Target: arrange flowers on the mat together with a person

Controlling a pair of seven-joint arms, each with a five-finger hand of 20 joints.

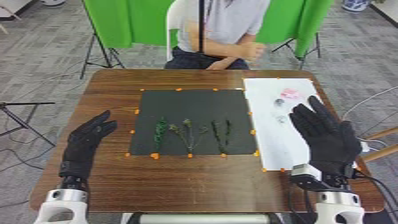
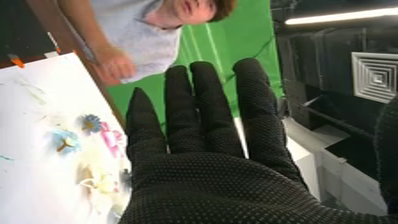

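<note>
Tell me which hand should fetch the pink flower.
The right hand, probably: it hangs over the white sheet bearing the pink flower, whereas the left hand is left of the black mat.

Both arms fwd, L hand (image 1: 83, 139) w/ fingers relaxed, R hand (image 1: 328, 143) w/ fingers straight.

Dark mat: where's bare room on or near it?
Far strip of the mat, beyond the stems, is bare; so is the table between mat and near edge. Crowded: the mat's near half; far end of the white sheet, under flowers.
</note>
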